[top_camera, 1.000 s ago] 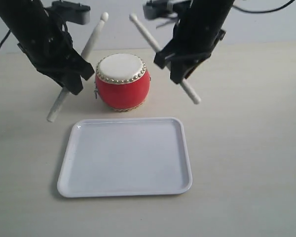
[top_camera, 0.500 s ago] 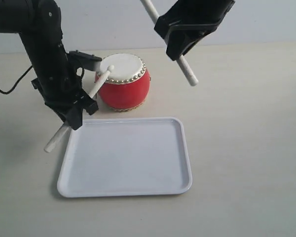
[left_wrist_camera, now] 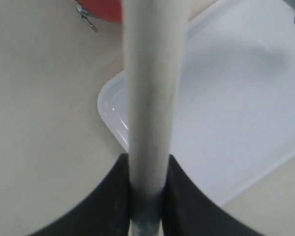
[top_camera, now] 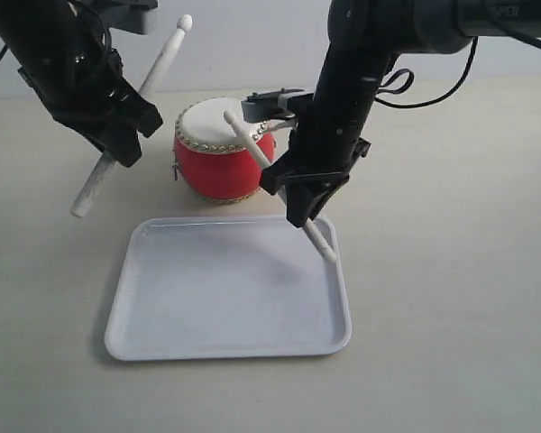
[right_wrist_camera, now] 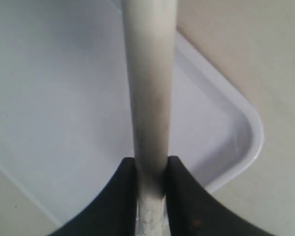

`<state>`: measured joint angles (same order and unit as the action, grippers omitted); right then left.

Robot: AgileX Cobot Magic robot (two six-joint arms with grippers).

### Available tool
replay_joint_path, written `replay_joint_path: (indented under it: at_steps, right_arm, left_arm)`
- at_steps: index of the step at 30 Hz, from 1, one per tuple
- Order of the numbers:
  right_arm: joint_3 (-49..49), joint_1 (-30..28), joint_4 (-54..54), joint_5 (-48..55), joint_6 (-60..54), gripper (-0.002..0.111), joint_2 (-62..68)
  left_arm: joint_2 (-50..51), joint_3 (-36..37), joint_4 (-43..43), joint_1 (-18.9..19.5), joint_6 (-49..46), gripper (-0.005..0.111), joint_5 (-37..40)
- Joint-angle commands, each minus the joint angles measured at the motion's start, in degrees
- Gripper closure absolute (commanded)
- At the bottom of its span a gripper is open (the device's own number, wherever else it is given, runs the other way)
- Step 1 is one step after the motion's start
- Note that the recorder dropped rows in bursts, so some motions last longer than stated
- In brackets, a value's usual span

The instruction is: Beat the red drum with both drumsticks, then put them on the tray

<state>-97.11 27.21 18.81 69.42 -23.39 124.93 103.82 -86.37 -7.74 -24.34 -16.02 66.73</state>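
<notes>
The red drum (top_camera: 224,161) stands behind the white tray (top_camera: 207,302). My left gripper (top_camera: 119,137) is shut on one drumstick (top_camera: 162,61), held left of the drum with its rounded tip raised high above it. My right gripper (top_camera: 303,194) is shut on the other drumstick (top_camera: 251,140). That stick's tip is at the cream skin, touching or just above it, and its butt end hangs over the tray's far right corner. In the left wrist view the stick (left_wrist_camera: 150,93) runs out from the gripper (left_wrist_camera: 148,164) over the tray's corner (left_wrist_camera: 113,110). The right wrist view shows the gripper (right_wrist_camera: 150,166), the stick (right_wrist_camera: 150,73) and the tray (right_wrist_camera: 64,98).
The drum and tray sit on a pale beige tabletop (top_camera: 451,271). A small metal ring (left_wrist_camera: 86,19) hangs on the drum's side. Black cables (top_camera: 406,86) trail behind the right arm.
The left arm has lifted its stick off the drum, tip now high. The right arm has swung down from above, bringing its stick's tip onto the drum skin.
</notes>
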Motion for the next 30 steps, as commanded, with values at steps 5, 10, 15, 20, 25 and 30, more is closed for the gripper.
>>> replay_joint_path:
  at_steps: [5,10,15,20,25,30]
  right_arm:
    - [-1.6,0.1,0.1,0.5,-0.3,0.108,-16.6]
    - [-1.6,0.1,0.7,0.5,-0.4,0.108,-22.6]
    - [1.1,0.1,0.4,-3.2,-0.3,0.108,-20.0]
    - [3.2,0.1,0.4,-3.8,-0.4,0.108,-9.7]
    - [1.3,0.1,0.1,-0.1,0.4,0.108,0.0]
    - [-2.9,0.1,-2.3,0.5,5.2,0.108,-0.1]
  left_arm:
    - [10.9,3.7,0.5,-0.3,-0.2,0.107,-5.7]
    - [15.8,3.2,3.1,-0.2,0.7,0.107,-3.8]
    - [12.8,1.8,3.1,-0.3,2.2,0.107,-1.5]
    - [5.4,1.7,3.1,-0.3,3.3,0.107,0.5]
    - [-0.8,1.7,2.4,-0.3,3.3,0.107,0.5]
    - [-2.4,1.7,1.0,-0.3,3.3,0.107,-0.1]
